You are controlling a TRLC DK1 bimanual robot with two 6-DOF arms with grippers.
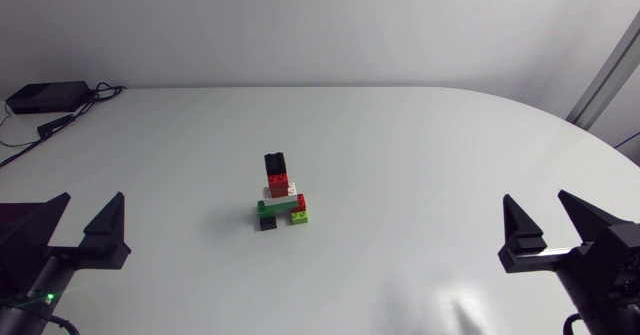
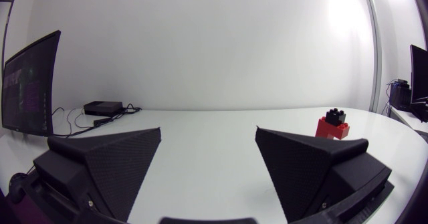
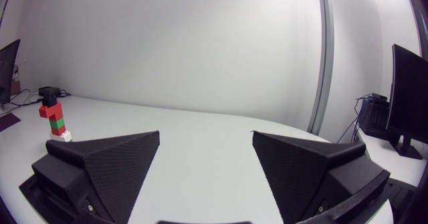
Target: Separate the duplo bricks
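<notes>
Left tool (image 1: 94,197): nearest item, high over the tabletop (image 1: 420,145); its two wedge fingers are set wide apart and grip no object

Right tool (image 1: 535,197): same condition, fingers wide apart, level with the left tool and well apart from it

Duplo stack (image 1: 280,200): stands upright on the tabletop, ahead of both tools and roughly midway between them, well apart from each. Seen from the left tool it lies ahead and off toward the right finger, which hides the lower bricks. Seen from the right tool it lies ahead and off toward the left finger, its base just behind that finger's edge

Stack make-up: a top black brick (image 1: 275,162) sits on a red brick (image 1: 280,184). A white brick (image 1: 270,192) and a green brick (image 1: 270,207) follow lower down; their exact order cannot be told. At the base, a lime brick (image 1: 299,215) and a lower black brick (image 1: 268,223) stand side by side on the tabletop. All bricks are joined

Black box (image 2: 102,107): far ahead of the left tool, beyond its left finger, at the tabletop's far edge, with cables (image 2: 124,112) attached
</notes>
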